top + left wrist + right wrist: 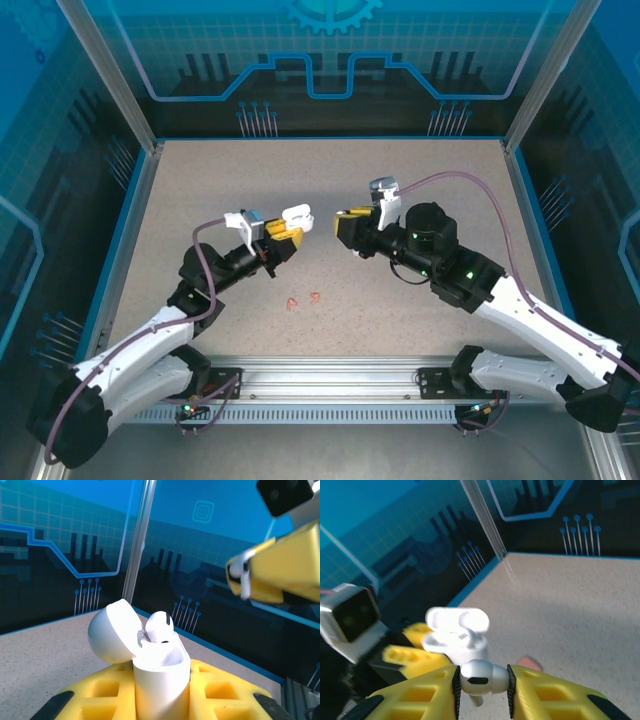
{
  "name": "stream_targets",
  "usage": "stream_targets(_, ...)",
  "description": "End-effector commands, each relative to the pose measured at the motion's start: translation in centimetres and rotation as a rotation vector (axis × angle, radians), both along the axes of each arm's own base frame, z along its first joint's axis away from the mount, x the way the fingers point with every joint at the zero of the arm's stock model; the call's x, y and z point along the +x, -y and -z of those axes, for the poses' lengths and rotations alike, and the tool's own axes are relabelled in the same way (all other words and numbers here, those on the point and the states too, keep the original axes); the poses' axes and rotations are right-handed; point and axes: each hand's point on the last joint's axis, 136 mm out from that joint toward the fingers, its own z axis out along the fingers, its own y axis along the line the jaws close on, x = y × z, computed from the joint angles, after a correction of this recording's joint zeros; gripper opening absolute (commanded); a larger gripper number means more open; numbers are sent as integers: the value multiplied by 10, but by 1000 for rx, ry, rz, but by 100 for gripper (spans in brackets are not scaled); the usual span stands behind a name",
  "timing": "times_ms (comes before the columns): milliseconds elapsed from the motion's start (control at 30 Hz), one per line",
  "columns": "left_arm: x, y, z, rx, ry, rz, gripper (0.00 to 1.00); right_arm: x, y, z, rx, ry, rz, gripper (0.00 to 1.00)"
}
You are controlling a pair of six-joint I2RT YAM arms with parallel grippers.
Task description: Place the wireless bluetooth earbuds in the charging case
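My left gripper (284, 236) is shut on a white charging case (161, 680), held upright above the table with its lid (111, 636) swung open. One white earbud (159, 626) sits in the case, its head sticking out. My right gripper (347, 222) faces it from the right, a short gap away, shut on a second white earbud (482, 678) pinched between yellow fingers (550, 695), stem hanging down. In the right wrist view the open case (457, 640) is just beyond that earbud. Two small salmon-red bits (291, 303) (315, 297) lie on the table below the grippers.
The speckled beige table (420, 170) is walled by blue panels and aluminium posts (130, 90). A metal rail (330, 385) runs along the near edge between the arm bases.
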Motion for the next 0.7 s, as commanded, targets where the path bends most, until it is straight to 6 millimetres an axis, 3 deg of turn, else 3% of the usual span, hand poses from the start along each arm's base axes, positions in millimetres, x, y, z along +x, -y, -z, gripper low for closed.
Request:
stream_targets(0, -5, 7, -40, -55, 129, 13, 0, -4, -8, -42, 68, 113, -34, 31)
stream_targets(167, -5, 24, -40, -25, 154, 14, 0, -3, -14, -50, 49, 150, -20, 31)
stream_targets(667, -6, 46, -35, 48, 195, -48, 0, 0, -24, -16, -37, 111, 3, 31)
